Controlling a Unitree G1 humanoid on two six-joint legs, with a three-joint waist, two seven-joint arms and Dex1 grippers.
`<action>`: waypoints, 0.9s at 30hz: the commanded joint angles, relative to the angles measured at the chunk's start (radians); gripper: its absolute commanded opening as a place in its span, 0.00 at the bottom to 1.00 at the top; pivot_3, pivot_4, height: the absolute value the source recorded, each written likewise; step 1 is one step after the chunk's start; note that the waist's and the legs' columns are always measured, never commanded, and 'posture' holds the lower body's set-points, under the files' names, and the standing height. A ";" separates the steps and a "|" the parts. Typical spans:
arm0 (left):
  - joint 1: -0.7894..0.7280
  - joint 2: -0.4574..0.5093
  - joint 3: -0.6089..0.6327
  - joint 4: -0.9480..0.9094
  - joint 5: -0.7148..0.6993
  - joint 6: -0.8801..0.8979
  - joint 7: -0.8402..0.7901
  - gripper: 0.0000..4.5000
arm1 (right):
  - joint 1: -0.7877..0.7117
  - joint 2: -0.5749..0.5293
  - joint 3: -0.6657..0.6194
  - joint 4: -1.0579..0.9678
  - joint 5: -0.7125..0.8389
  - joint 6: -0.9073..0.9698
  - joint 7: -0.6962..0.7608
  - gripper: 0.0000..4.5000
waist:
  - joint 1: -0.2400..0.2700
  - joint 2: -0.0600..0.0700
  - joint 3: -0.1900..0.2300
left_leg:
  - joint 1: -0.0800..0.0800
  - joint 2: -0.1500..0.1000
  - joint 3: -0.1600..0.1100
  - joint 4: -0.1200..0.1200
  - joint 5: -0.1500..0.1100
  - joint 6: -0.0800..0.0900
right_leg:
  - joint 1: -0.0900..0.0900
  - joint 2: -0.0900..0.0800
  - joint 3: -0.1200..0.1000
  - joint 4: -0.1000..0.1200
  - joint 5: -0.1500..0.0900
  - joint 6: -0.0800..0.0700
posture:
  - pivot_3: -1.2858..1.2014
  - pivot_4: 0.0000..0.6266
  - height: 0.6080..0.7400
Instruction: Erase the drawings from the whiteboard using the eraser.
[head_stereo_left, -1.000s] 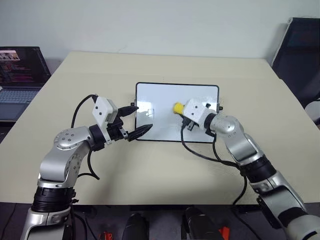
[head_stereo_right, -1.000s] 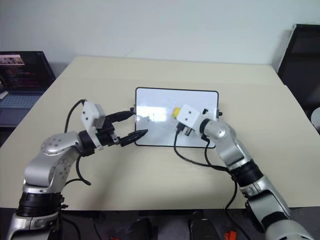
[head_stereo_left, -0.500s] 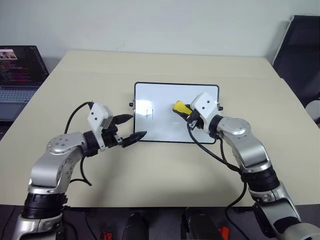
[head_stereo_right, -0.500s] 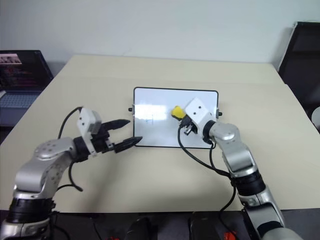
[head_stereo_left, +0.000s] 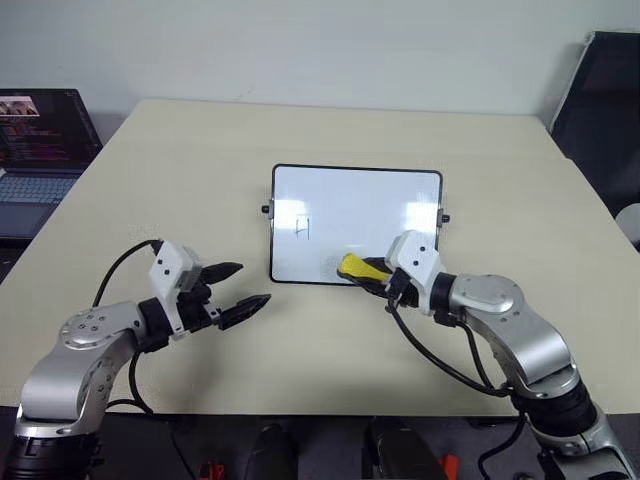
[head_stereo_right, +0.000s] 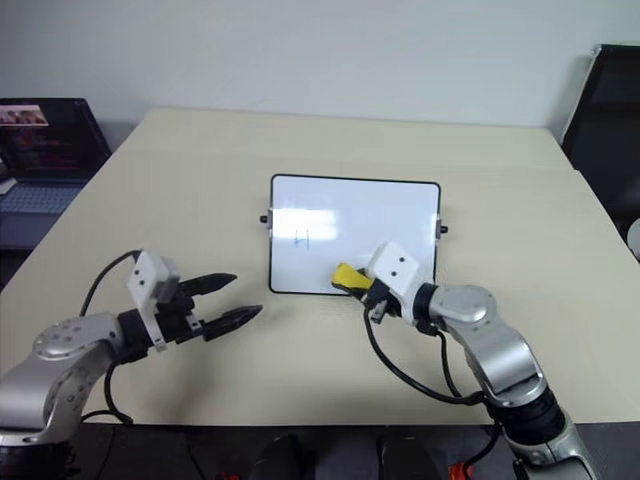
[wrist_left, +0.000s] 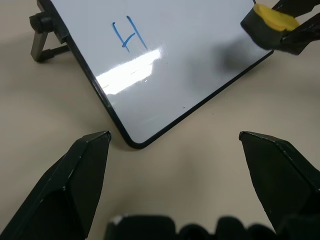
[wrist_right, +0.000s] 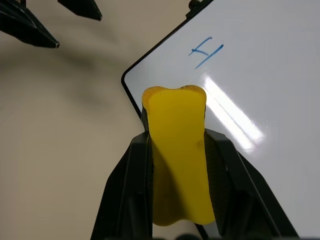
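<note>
Left eye view: right end effector (head_stereo_left: 368, 272), pinching eraser (head_stereo_left: 356, 267), retreated to whiteboard's (head_stereo_left: 356, 190) near edge; left end effector (head_stereo_left: 238, 290) spread.

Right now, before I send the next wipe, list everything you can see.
whiteboard: one, white with a thin black frame, middle of the table.
drawing: one blue H-like mark, on the board's left part.
eraser: one, yellow, at the board's near edge, held.
table: one, beige.
laptop: one, dark, screen lit, far left beside the table.
left end effector: black fingers open, over the table left of the board.
right end effector: shut on the eraser.
</note>
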 joint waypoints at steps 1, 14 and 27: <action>-0.003 0.017 0.038 -0.035 -0.016 -0.001 0.007 1.00 | -0.021 -0.003 -0.001 -0.007 0.016 -0.025 0.002 0.24 | 0.000 0.000 0.000 | 0.000 0.000 0.000 0.000 0.000 0.000 | 0.000 0.000 0.000 0.000 0.000 0.000 | 0.52 0.24 1.00; 0.005 0.014 0.034 -0.095 -0.027 0.028 0.026 1.00 | -0.019 -0.041 0.023 -0.001 0.028 -0.033 0.042 0.24 | 0.010 0.000 0.000 | 0.000 0.000 0.000 -0.001 0.000 0.000 | 0.000 0.000 0.000 0.000 0.000 0.000 | 0.52 0.24 1.00; -0.059 0.036 -0.024 -0.078 -0.011 0.038 0.007 1.00 | -0.330 0.137 0.167 0.403 -0.215 -0.277 -0.131 0.24 | 0.010 0.000 0.000 | 0.000 0.000 0.000 -0.001 0.000 0.000 | 0.000 0.000 -0.001 0.000 0.001 0.001 | 0.52 0.24 1.00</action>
